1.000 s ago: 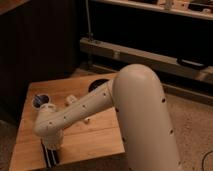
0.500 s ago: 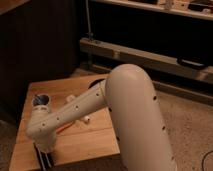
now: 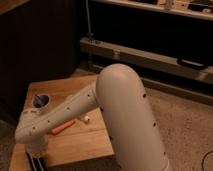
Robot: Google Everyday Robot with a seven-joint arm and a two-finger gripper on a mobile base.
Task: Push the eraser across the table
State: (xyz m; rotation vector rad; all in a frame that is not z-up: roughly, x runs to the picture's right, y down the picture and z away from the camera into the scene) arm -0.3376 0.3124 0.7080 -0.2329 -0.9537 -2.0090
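My white arm reaches from the lower right across the wooden table [image 3: 75, 87] to its front left corner. The gripper [image 3: 33, 151] hangs below the wrist there, pointing down at the table's left front edge. Right under the wrist a narrow black shape with pale lengthwise stripes [image 3: 38, 164] shows at the bottom of the view. It is the gripper itself, and the wrist hides most of it.
An orange carrot [image 3: 63, 128] lies on the table beside my forearm. A small white object [image 3: 86, 119] lies just right of it. A round blue-rimmed object [image 3: 41, 100] stands near the left edge. Dark shelving stands behind; speckled floor lies to the right.
My arm has swung left and toward the table's front left corner, taking the gripper with it. The carrot now shows beside the forearm.
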